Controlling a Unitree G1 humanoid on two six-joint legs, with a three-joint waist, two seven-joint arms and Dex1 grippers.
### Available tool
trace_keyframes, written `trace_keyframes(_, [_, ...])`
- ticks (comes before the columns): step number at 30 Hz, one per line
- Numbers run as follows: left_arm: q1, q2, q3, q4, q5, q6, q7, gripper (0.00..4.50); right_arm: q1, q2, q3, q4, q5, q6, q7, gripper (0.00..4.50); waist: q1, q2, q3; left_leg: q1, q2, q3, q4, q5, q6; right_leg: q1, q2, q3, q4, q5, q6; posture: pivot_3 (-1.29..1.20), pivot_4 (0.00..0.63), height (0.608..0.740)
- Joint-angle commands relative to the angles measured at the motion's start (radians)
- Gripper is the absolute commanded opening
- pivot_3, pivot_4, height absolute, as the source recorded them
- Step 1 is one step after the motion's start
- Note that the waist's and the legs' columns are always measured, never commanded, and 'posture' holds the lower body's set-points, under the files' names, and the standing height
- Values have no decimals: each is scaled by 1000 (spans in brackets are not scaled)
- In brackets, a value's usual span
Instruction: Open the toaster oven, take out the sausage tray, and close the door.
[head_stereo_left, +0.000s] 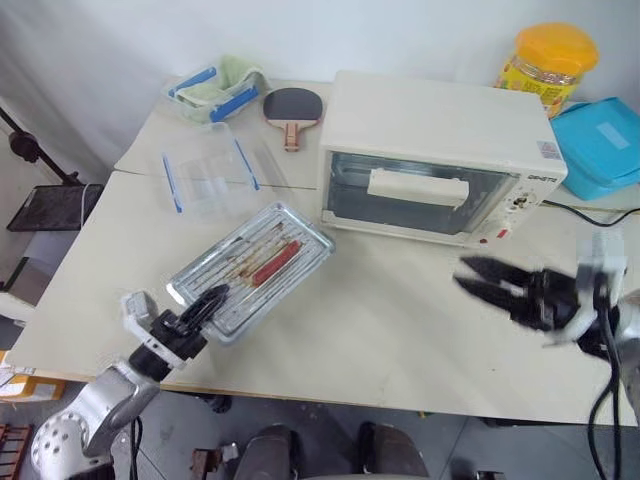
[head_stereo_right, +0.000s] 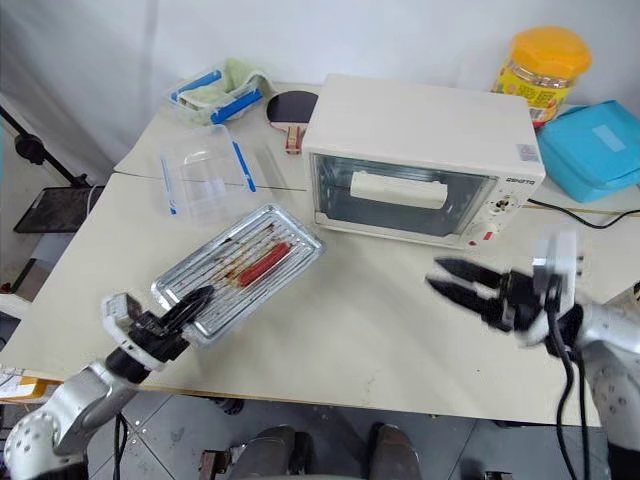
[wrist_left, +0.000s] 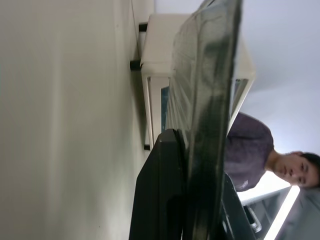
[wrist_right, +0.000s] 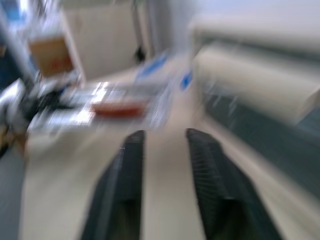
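The cream-white toaster oven (head_stereo_left: 430, 120) stands at the back of the table, and its glass door (head_stereo_left: 395, 210) with the bar handle (head_stereo_left: 417, 187) is shut. The shiny sausage tray (head_stereo_left: 250, 270) is held up off the table at an angle in front of the oven's left end, with one red sausage (head_stereo_left: 277, 263) on its rack. My left gripper (head_stereo_left: 207, 303) is shut on the middle of the tray's near short edge; in the left wrist view the tray's rim (wrist_left: 210, 100) sits between the black fingers (wrist_left: 160, 200). My right gripper (head_stereo_left: 470, 280) hovers open over the table in front of the oven's right end, holding nothing.
A clear blue-clipped box (head_stereo_left: 205, 175) sits behind the tray, and another with a green cloth (head_stereo_left: 215, 88) sits further back. A paddle (head_stereo_left: 291, 108), a yellow-lidded jar (head_stereo_left: 548, 60) and a blue container (head_stereo_left: 605, 145) flank the oven. A person (wrist_left: 250, 150) stands beyond the table.
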Motion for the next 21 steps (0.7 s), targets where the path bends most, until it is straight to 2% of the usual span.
trace_keyframes(1, [-80,78,-109,92,-27,107,-59,0,75,24,-82,-24,-35,-101,47,2899,-3,0,0,0,0,1,0,0,0,0,0,0,-1,1,1,0,150,740])
trace_keyframes(4, [-228,131,-219,220,-27,160,-77,0,153,62,-127,-36,-80,-187,61,3762,-5,0,0,1,-2,2,0,1,2,1,-1,-1,0,2,3,0,150,740])
trace_keyframes(8, [-453,123,-376,365,125,267,-177,0,280,110,-193,-62,-110,-254,67,4469,32,2,0,0,-1,-1,-1,3,-4,-1,2,3,1,1,2,0,150,740])
trace_keyframes(14, [-658,34,-526,499,454,274,-391,0,392,129,-241,-86,-118,-298,72,4469,22,2,0,1,-10,2,-5,5,-1,-1,3,3,-2,3,5,0,150,740])
trace_keyframes(21, [-816,-56,-623,619,789,177,-637,0,507,168,-279,-133,-122,-319,58,4469,23,2,0,1,-8,1,-6,7,-4,-1,5,3,-3,3,6,0,150,740])
